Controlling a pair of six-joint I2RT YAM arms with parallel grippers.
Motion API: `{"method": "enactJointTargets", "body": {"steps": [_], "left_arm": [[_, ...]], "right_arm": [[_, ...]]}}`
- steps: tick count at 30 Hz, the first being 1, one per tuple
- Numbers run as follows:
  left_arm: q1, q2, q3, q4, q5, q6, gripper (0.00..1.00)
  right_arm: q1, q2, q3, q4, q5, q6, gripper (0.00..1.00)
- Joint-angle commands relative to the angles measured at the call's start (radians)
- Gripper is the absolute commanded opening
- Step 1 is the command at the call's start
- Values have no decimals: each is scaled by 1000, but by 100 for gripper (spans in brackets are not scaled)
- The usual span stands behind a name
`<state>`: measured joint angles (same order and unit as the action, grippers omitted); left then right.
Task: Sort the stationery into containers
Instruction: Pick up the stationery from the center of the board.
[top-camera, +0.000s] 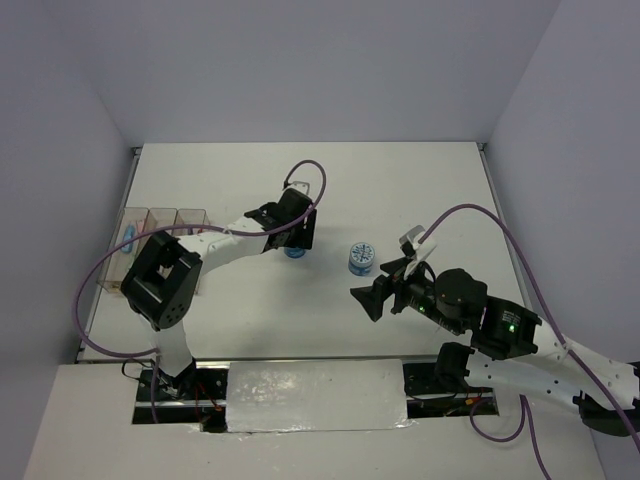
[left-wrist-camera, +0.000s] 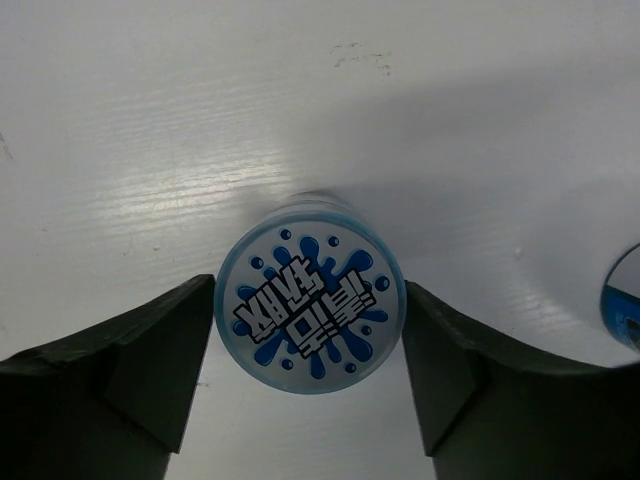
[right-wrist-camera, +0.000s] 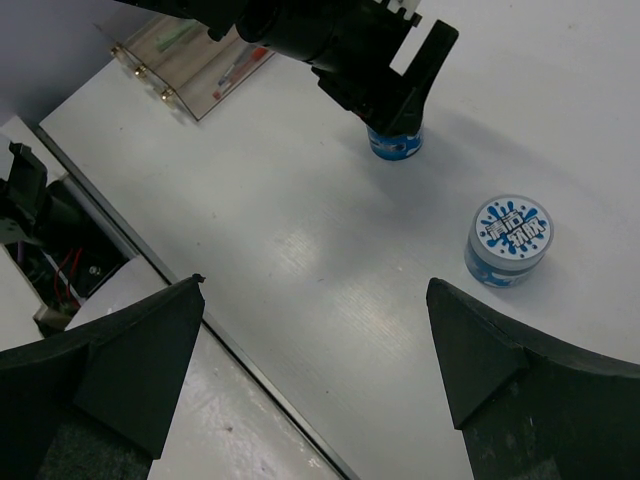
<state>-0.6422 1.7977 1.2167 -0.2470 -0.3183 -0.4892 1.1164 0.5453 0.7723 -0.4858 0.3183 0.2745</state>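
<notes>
Two blue tubs with patterned white tops stand out on the white table (top-camera: 400, 190), well apart from the row of clear bins (top-camera: 165, 218) at its left edge. One tub (left-wrist-camera: 310, 312) sits upright between the fingers of the left gripper (left-wrist-camera: 309, 290). Its jaws stand wide, one black pad on each side, right at the tub's rim. Whether they already press it I cannot tell, and the tub rests on the table. The second tub (top-camera: 362, 258) stands free a little to the right, just ahead of the right gripper (right-wrist-camera: 313, 285), which hangs over bare table with its jaws spread wide and nothing between them.

Some pieces already lie in the bins: the right wrist view shows a pen (right-wrist-camera: 238, 68) and something green there, too small to name.

By my reading, the step in hand is the pick of the first tub. The next move calls for closing squarely across its round sides so it does not squirt out, lifting it straight up and carrying it left to a bin. Those bins look narrow for a tub, so the drop will need careful centring
</notes>
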Motion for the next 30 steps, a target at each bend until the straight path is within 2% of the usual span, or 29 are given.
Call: {"method": "enactJointTargets", "body": {"steps": [1, 3, 4, 6, 7, 12, 13, 15, 18, 19, 22, 25, 28, 30], "left_arm": [[-2, 25, 30, 31, -21, 32, 82], [-4, 22, 27, 35, -13, 35, 53], [-4, 14, 23, 40, -13, 34, 25], [-4, 6, 23, 45, -13, 41, 19], [-4, 0, 27, 43, -13, 46, 0], [1, -108, 38, -15, -105, 55, 0], [9, -179, 38, -35, -193, 44, 0], [70, -248, 58, -128, -280, -17, 0], [235, -368, 92, -243, -359, -119, 0], [325, -380, 96, -262, -390, -143, 0], [480, -405, 119, -339, -445, -268, 0], [576, -390, 116, -344, -447, -304, 0], [697, -316, 142, -343, -380, -316, 0], [720, -264, 178, -382, -373, -327, 0]], "right_arm": [[0, -2, 16, 35, -9, -14, 100], [2, -4, 15, 30, -4, -15, 100], [0, -5, 15, 30, -4, -17, 100], [0, -7, 10, 29, -1, -18, 100], [-1, -7, 12, 29, -2, -18, 100], [0, -13, -2, 30, -1, -18, 100], [2, -16, -5, 36, 1, -18, 100], [0, -24, -18, 44, -5, -17, 100], [0, -31, -33, 67, -19, -14, 100], [0, -33, -37, 76, -21, -15, 100], [0, -45, -53, 117, -37, -23, 100], [0, -25, -33, 112, -48, -38, 100], [0, 31, -1, 87, -50, -46, 100], [0, 47, -1, 98, -59, -49, 100]]}}
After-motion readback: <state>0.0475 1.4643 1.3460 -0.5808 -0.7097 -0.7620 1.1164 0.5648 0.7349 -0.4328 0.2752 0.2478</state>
